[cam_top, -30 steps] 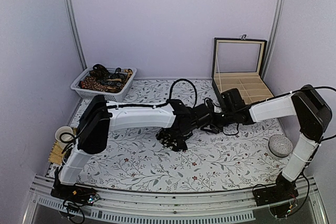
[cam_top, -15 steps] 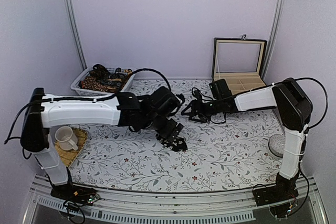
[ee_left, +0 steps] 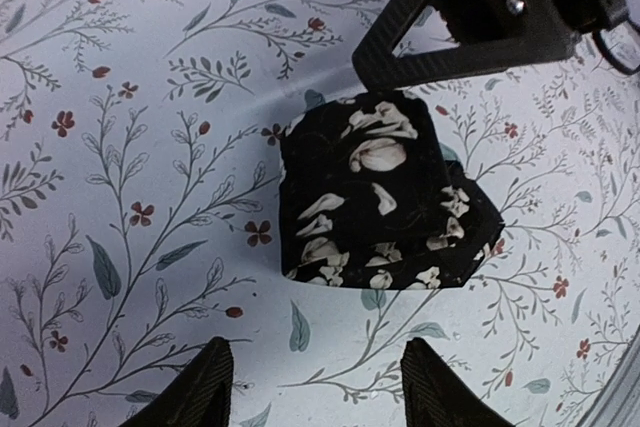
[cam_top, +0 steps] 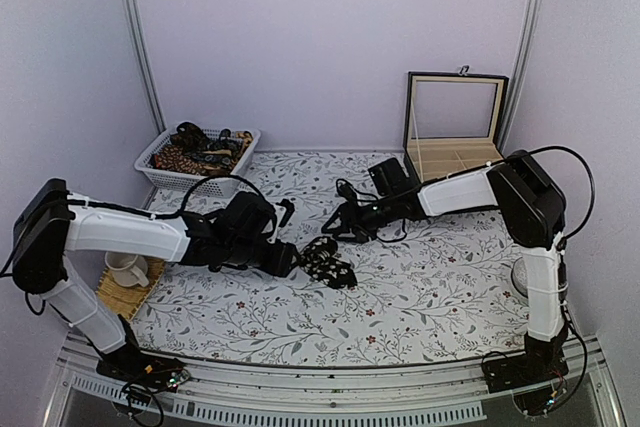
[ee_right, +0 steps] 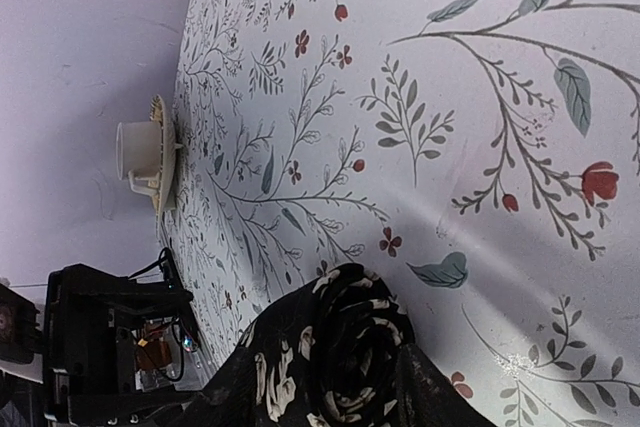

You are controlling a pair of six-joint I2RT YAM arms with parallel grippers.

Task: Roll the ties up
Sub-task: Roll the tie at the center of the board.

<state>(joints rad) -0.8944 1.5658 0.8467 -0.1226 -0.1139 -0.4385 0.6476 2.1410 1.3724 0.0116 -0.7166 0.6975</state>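
Mid-table, we're watching the rolled black floral tie [ee_left: 375, 197] between the fingers of the right gripper [ee_right: 335, 387], clamp unclear. The left gripper [ee_left: 315, 359] is hanging released, empty. Dragging sideways risks unrolling it.

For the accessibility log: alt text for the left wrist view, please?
A rolled black tie with pale flower print lies on the floral tablecloth. The left gripper shows at the bottom edge, fingertips apart and clear of the tie, while the right gripper sits at the top right, one finger at the tie's upper edge.
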